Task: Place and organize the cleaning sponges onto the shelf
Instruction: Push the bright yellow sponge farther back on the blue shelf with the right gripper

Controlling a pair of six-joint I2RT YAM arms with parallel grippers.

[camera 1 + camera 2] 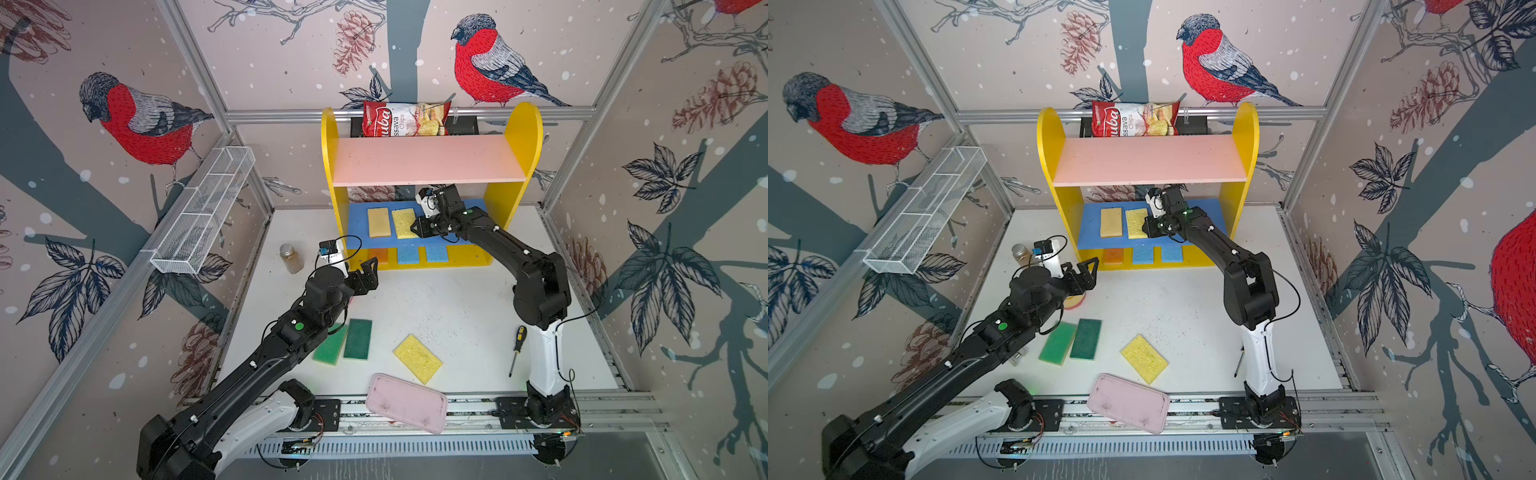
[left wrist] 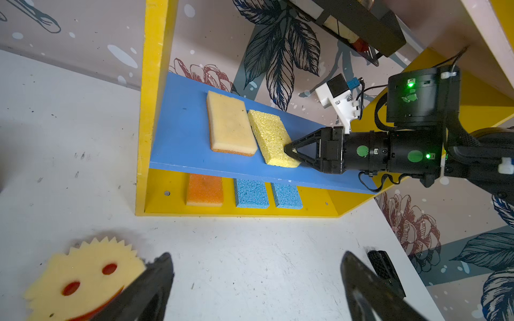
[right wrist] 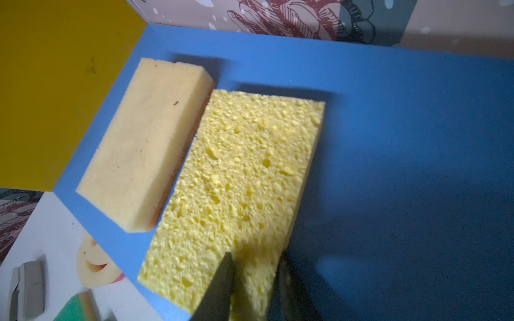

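My right gripper (image 3: 254, 258) has its jaws drawn narrow on the near corner of the yellow sponge (image 3: 236, 180), which lies flat on the blue middle board (image 3: 389, 139) of the shelf (image 1: 525, 124), its near end at the board's front edge. Just beyond the gripper, on the side away from its arm, the tan sponge (image 3: 144, 144) lies parallel, the long sides almost touching. On the arm's side of the gripper the board is bare to the yellow wall. Directly below the gripper, on the base, sit an orange sponge (image 2: 204, 190) and two blue sponges (image 2: 251, 193) in a row. Above it the pink upper board (image 1: 428, 160) is bare. Behind that a chips bag (image 1: 405, 118) shows "ssava Chips" and part of a red logo ending "uba"; I can read nothing else. My left gripper (image 2: 256, 255) hangs wide open and holds nothing, in front of the shelf's lower corner, with the smiley sponge (image 2: 83, 280) on the table beside one finger. Back along its arm lie two green sponges (image 1: 358, 338) side by side, then a second yellow sponge (image 1: 417, 358) with open table around it. A pink tray (image 1: 407, 403) overhangs the table's front edge.
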